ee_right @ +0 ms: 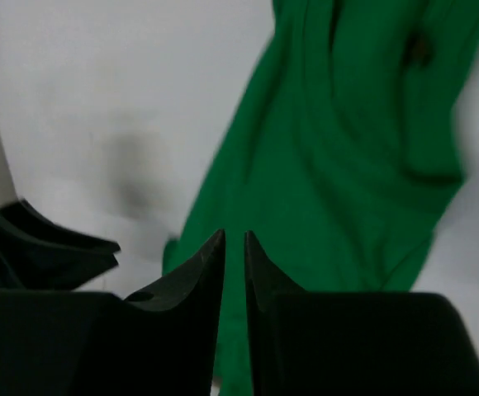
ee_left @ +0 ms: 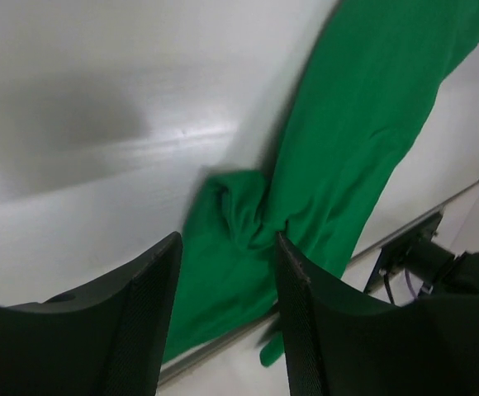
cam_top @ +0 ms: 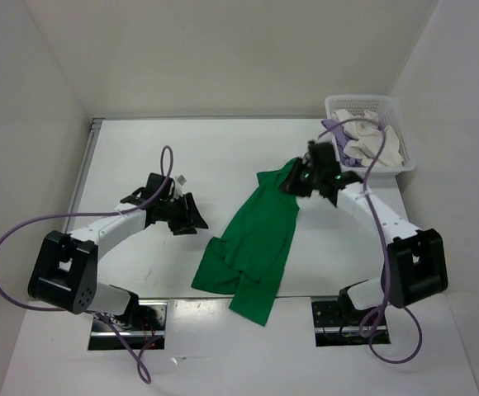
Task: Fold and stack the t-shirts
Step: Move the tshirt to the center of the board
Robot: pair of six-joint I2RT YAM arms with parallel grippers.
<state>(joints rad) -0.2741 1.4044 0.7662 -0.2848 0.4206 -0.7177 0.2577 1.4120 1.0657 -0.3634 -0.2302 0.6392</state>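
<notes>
Green t-shirt (cam_top: 256,239) is lying bunched in a diagonal strip mid-table (cam_top: 182,148), its near end drooping over the front edge. White shirt (cam_top: 381,147) and lavender shirt (cam_top: 335,129) are sitting in the lattice basket (cam_top: 335,102), far right. The cloth looks light and limp, so it will sag and drag. Best pinched at the shoulders or hem corners, one arm each. Right gripper (cam_top: 299,181) is reaching over the shirt's far end, jaws cracked to a slit, gripping nothing. Left gripper (cam_top: 192,219) is hovering low beside the shirt, clear of it, jaws spread, empty.
</notes>
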